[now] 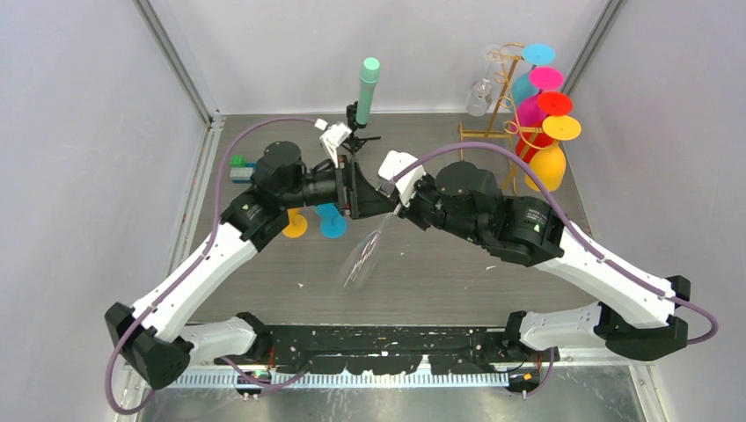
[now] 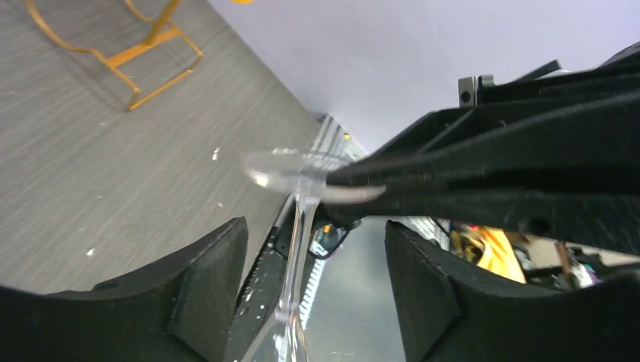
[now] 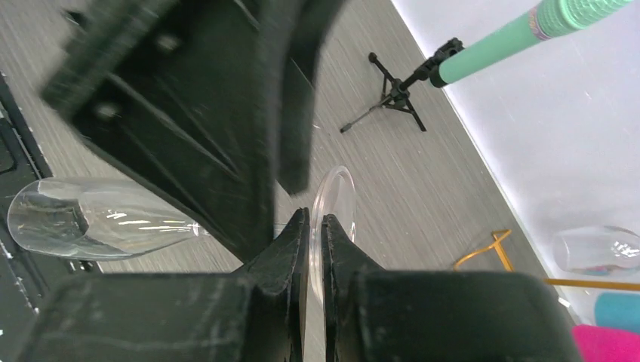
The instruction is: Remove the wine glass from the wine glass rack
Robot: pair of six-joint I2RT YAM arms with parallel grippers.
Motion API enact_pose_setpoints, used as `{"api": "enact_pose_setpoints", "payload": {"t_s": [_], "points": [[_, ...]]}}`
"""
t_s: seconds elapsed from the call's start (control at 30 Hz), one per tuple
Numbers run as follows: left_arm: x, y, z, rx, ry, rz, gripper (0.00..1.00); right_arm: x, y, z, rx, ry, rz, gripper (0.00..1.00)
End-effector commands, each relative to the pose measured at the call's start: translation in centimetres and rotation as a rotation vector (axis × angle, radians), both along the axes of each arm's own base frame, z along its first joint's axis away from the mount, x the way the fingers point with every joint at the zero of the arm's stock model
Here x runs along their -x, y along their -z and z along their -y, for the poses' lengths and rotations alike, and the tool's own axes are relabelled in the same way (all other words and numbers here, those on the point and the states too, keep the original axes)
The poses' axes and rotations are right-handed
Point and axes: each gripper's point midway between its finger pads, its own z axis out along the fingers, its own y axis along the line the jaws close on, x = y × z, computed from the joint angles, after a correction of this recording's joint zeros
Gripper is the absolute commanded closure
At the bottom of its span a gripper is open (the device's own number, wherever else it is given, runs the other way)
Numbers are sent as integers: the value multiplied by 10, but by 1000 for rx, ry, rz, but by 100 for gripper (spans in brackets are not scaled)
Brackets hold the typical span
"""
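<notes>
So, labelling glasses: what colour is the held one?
Clear wine glass; best in the right wrist view.

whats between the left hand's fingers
The stem of the wine glass, with a gap on each side, shown in the left wrist view. The right hand pinches its foot.

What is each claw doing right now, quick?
Left claw: open, jaws either side of the wine glass stem, gaps on both sides.
Right claw: closed, pinching the wine glass by its foot.
</notes>
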Motion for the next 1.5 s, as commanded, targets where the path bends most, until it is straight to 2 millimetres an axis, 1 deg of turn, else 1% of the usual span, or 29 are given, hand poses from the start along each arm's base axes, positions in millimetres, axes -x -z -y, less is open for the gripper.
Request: {"api": "enact_pose_setpoints", "payload": {"t_s": [0.0,0.17,0.23,0.33,0.43,0.57,0.6,0.67,0.7,0.73,0.77,0.8,0.83,0.87,0.93,0.97,1.0,1.1,1.13,1.17,1.2,1.23,1.27,1.3,1.33,1.37,1.4,1.43,1.47], "points": [[14,-17,16,104,159,-58,35,7,-36,-16,-185,-49,23,100],[19,-7,15,102,178,-87,43,7,-39,-17,-221,-44,34,100],[23,-3,14,104,192,-103,50,7,-43,-18,-239,-49,42,100],[29,-6,14,128,223,-90,59,6,-44,-17,-246,-43,47,100],[32,-3,13,128,235,-94,74,5,-47,-16,-261,-36,57,100],[32,-2,13,127,233,-103,99,4,-48,-16,-285,-31,61,100],[31,-2,13,128,224,-106,100,5,-47,-16,-286,-35,59,100],[27,-5,13,134,197,-106,100,4,-46,-16,-290,-23,57,94],[23,-6,13,134,174,-108,100,2,-47,-15,-296,-8,61,83],[19,-7,13,131,147,-110,100,1,-47,-14,-307,4,58,78],[15,-10,12,133,117,-107,100,-2,-47,-12,-314,29,59,68],[10,-14,12,137,84,-98,100,-4,-49,-11,-342,52,50,63],[4,-17,10,140,45,-88,100,-8,-50,-7,-360,93,49,54],[0,-21,8,146,11,-68,100,-9,-53,-6,-398,115,33,50],[-16,-23,0,128,-111,-50,100,-11,-56,-1,-471,169,7,38],[-24,-25,-5,122,-170,-37,100,-11,-56,3,-522,199,-19,36],[-31,-27,-10,118,-225,-23,100,-11,-61,4,-576,209,-29,33],[-49,-40,-28,142,-385,21,100,-8,-64,12,-754,268,-118,29],[-54,-45,-34,158,-433,38,100,-7,-70,12,-812,270,-131,29],[-59,-52,-40,178,-478,54,100,-5,-67,13,-868,277,-176,29],[-65,-58,-46,198,-526,72,100,-3,-72,12,-922,269,-196,29],[-69,-65,-53,221,-572,86,100,1,-69,10,-972,260,-245,29],[-73,-72,-60,246,-618,101,100,5,-77,8,-1029,231,-268,29],[-77,-79,-66,267,-659,117,100,8,-74,6,-1078,222,-317,30],[-83,-85,-75,295,-715,130,100,12,-81,4,-1137,195,-338,30],[-87,-92,-82,327,-759,144,100,15,-79,3,-1193,190,-394,30],[-90,-101,-88,370,-794,164,100,15,-85,5,-1252,183,-411,30],[-92,-105,-95,400,-832,174,100,16,-80,4,-1305,193,-475,30],[-94,-111,-101,436,-865,181,100,16,-84,4,-1355,189,-498,30]]}}
